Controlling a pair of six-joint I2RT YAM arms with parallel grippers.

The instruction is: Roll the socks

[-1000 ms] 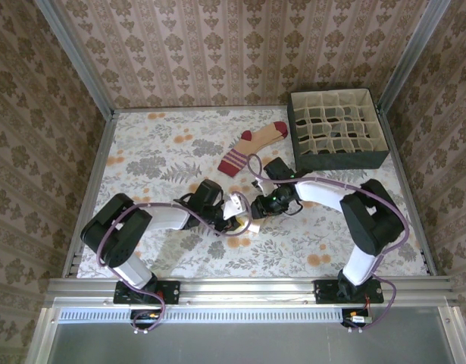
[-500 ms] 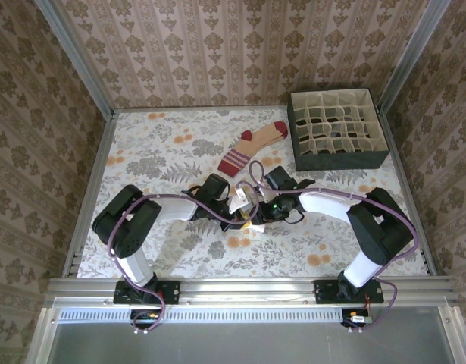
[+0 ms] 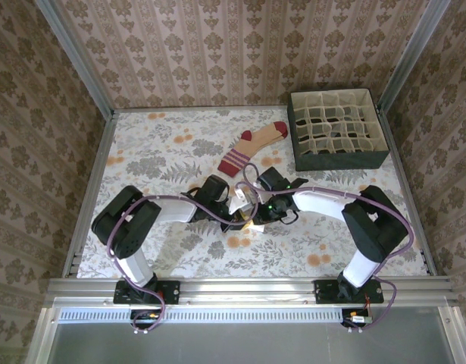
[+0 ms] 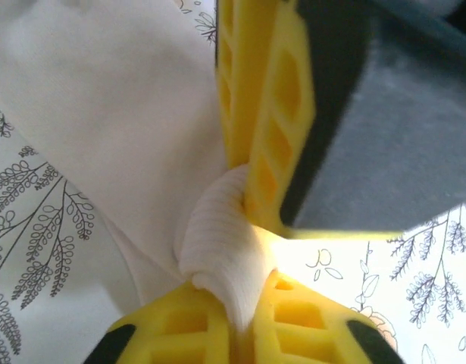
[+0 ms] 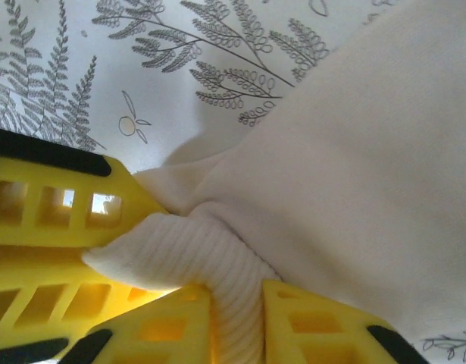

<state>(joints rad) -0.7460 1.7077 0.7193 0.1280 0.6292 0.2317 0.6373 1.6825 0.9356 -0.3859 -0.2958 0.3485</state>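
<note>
**A:** Cream-white fabric sock (image 5: 369, 136): where is it sitting?

**B:** It's lying mid-way across the floral-print desk (image 3: 157, 152), bunched up between the two arms where they're meeting.

**A:** Fingers?

**B:** Left fingers (image 4: 286, 296) are pressing together on the ribbed cuff (image 4: 217, 243), and the fabric is running straight through the gap. Right fingers (image 5: 293, 303) are pinching the same cuff from the opposite side. The two sets are working almost against each other.

**A:** Any roll forming?

**B:** I'm not seeing one. The cuff is scrunching into a twist at the pinch point, and the sock body is fanning out loose behind it. I'm reading this as the very start of the roll or a regrasp, not a finished bundle.

**A:** Second sock?

**B:** Tan fabric sock with maroon toe, heel and striped cuff (image 3: 251, 145) is lying flat further back, apart from both arms. Its toe end is sitting just beside the dark organiser box with cream dividers (image 3: 339, 161). Nothing is touching it.

**A:** Progress call?

**B:** I'm calling it early. The first sock is gripped but not rolled, and the second isn't started. Most of the job is remaining.
</note>
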